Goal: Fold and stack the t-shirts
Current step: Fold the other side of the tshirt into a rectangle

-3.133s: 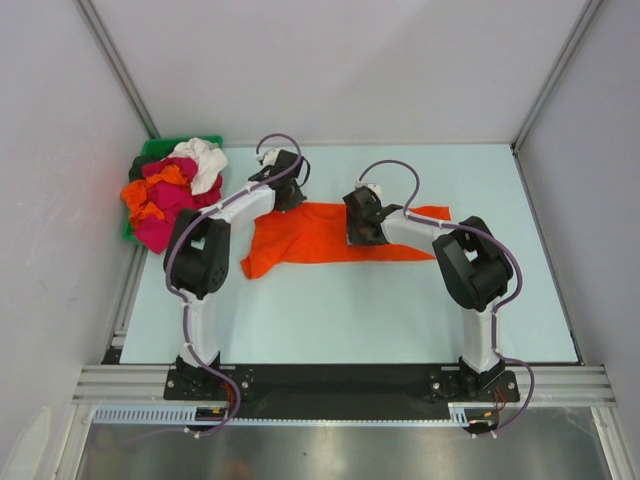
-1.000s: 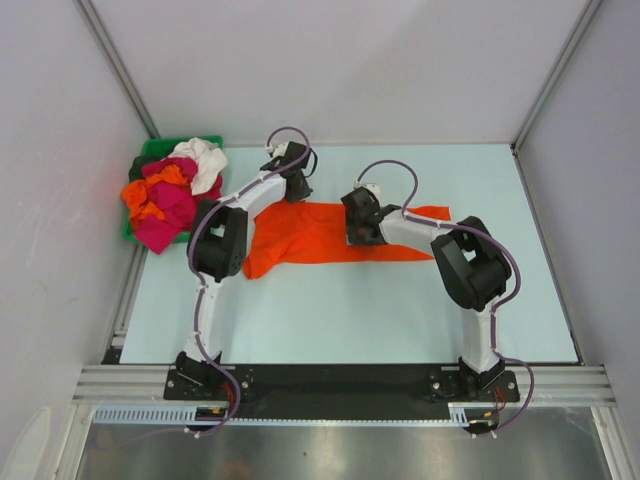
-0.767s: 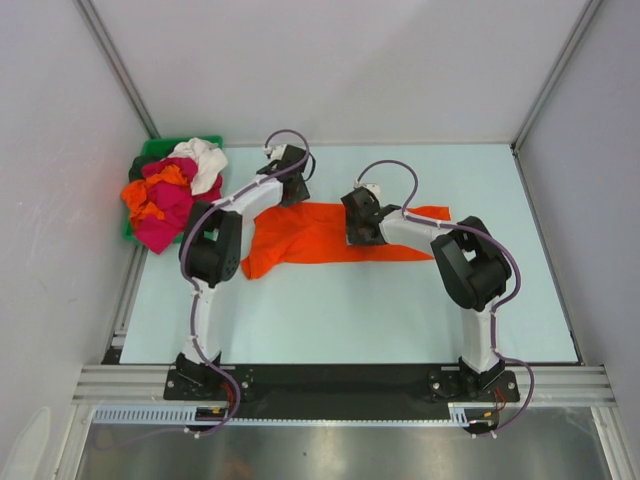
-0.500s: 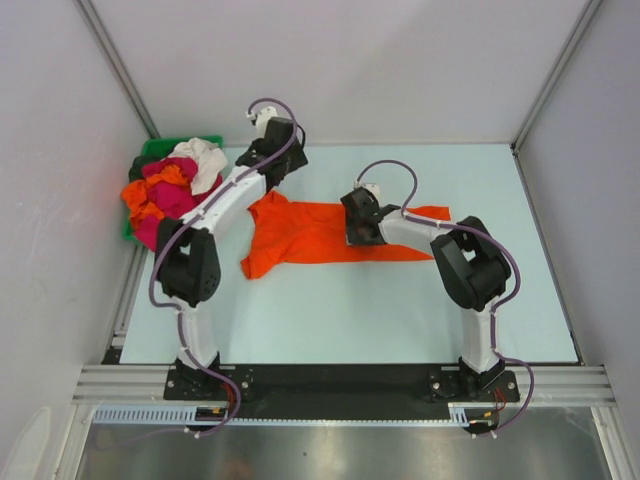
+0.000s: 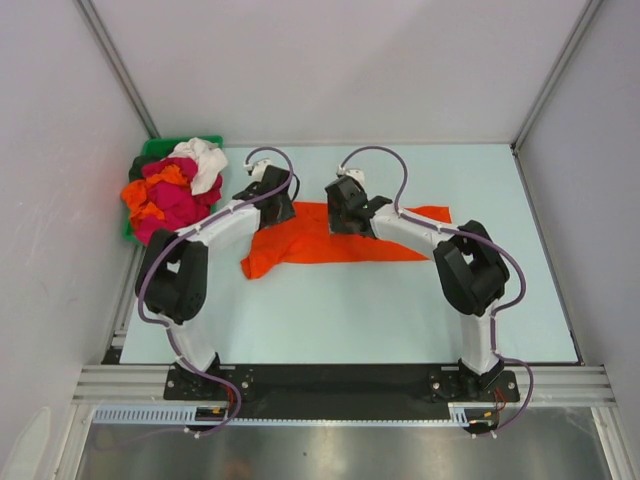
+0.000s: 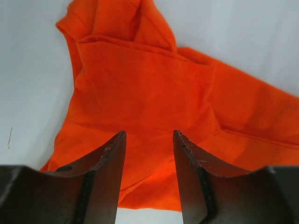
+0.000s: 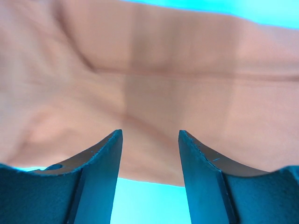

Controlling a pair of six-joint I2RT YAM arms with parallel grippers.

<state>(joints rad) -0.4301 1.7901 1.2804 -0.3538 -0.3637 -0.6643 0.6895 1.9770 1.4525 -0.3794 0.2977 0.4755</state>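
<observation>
1. L gripper [image 6: 148, 136]: jaws apart, nothing between them; hanging above orange t-shirt [image 6: 149, 93], clear of cloth.
2. R gripper [image 7: 150, 136]: jaws apart too, nothing clamped. Orange cloth right beneath, v. close and blurred; touching or not, cannot tell.
3. Top cam: L gripper at shirt's far-left edge, R gripper at far edge approx. mid-length, the two near each other.
4. Orange t-shirt spread lengthwise across pale table [image 5: 350, 310], flattish w/ creases; folded-over flap at one end, seen from L wrist cam.
5. Green bin [image 5: 158, 148] at table's far-left corner, near L arm, well apart from R. Heaped w/ pile of t-shirts [image 5: 170, 195]: crumpled magenta, orange, white.
</observation>
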